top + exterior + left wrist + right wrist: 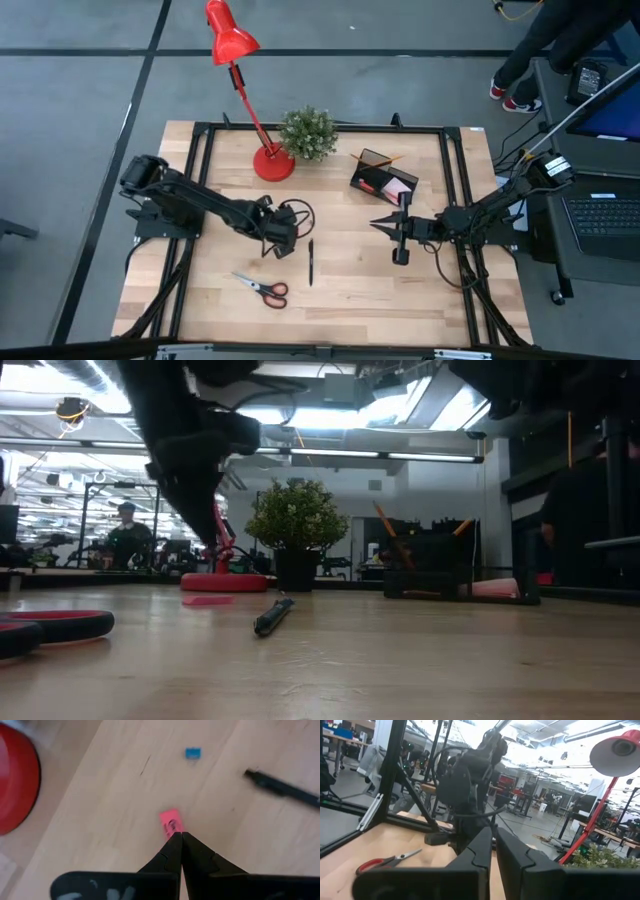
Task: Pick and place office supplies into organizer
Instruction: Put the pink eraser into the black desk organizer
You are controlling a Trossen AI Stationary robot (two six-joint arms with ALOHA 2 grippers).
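Observation:
A small pink eraser (171, 822) lies flat on the wooden table, also seen as a pink patch (208, 600) in the low view. My left gripper (179, 836) is shut and points down at the eraser's near end; its tip (214, 543) hangs above the table. A black pen (311, 262) and red-handled scissors (265, 288) lie nearer the front edge. The black organizer (385, 178) stands at the back right with an orange pencil and a pink pad in it. My right gripper (378, 225) waits shut, roughly level, in front of the organizer.
A red desk lamp stands on its round base (273, 163) behind my left gripper, with a green potted plant (307, 133) beside it. A tiny blue piece (193, 753) lies on the table beyond the eraser. A person stands off the table's far right corner (540, 50).

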